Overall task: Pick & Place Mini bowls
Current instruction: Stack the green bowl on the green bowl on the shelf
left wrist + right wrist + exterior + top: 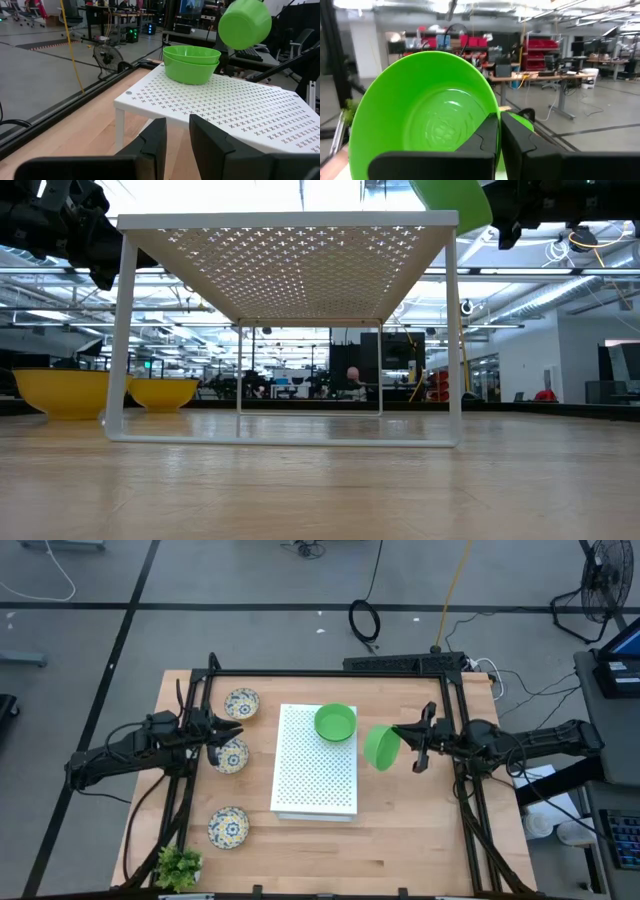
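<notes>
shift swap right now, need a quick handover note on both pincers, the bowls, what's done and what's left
Right pincer: shut on a green bowl, held tilted in the air by the white board's right edge.
Left pincer: open, empty, over the middle patterned bowl.
Done: two green bowls stacked on the board's far corner.
Left: place the held bowl; three patterned bowls, including and, sit on the table to the board's left.

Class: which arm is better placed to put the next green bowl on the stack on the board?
The right: its gripper holds a green bowl raised beside the board, near the stack. The left gripper hangs over the patterned bowls.
</notes>
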